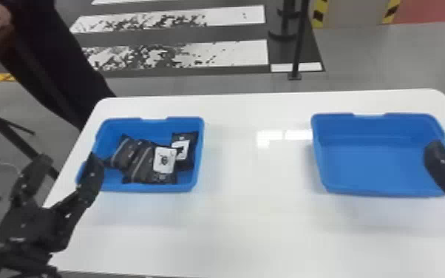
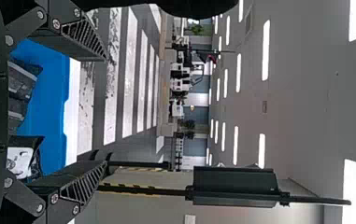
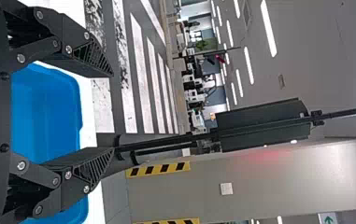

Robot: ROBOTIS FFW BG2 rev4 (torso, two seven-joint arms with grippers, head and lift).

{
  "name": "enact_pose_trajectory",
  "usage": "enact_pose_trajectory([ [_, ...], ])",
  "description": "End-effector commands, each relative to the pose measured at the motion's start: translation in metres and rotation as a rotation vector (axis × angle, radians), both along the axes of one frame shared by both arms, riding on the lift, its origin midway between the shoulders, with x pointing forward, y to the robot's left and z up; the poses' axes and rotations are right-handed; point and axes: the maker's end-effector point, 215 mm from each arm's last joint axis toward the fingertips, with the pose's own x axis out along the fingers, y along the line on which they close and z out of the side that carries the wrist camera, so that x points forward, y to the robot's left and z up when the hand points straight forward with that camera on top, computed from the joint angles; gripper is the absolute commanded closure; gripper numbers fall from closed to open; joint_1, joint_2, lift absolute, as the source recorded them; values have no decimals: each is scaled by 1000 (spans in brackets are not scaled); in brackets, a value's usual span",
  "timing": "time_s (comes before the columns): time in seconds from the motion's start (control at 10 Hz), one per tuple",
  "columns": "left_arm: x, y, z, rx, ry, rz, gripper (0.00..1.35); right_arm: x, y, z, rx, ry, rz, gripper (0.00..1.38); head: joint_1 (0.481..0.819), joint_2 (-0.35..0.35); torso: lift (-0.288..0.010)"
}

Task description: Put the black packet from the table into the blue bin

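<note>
Across the white tabletop (image 1: 258, 214) sit the left blue bin (image 1: 140, 187) and the right blue bin (image 1: 366, 162). The left hand (image 2: 105, 111) is spread near its bin's outer edge; the right hand (image 3: 113, 112), also spread, is by the other. Several black packets (image 1: 140, 160) lie inside the left blue bin, some overlapping; which one the task means, I cannot tell. Placement looks finished. Withdrawing too low could hook a fingertip on the rim and drag the bin; closing on the pile might pull several packets out together.
</note>
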Motion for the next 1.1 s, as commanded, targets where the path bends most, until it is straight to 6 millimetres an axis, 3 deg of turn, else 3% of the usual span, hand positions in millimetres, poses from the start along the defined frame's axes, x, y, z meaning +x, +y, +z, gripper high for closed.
enact_pose_trajectory([
  [0.0,1,-3,-3,-9,8,-9,260,0,0,-1,1,2,-1,504,695,115,-110],
  [1.0,10,-16,-5,-41,12,-44,260,0,0,0,3,-1,0,504,695,87,-110],
])
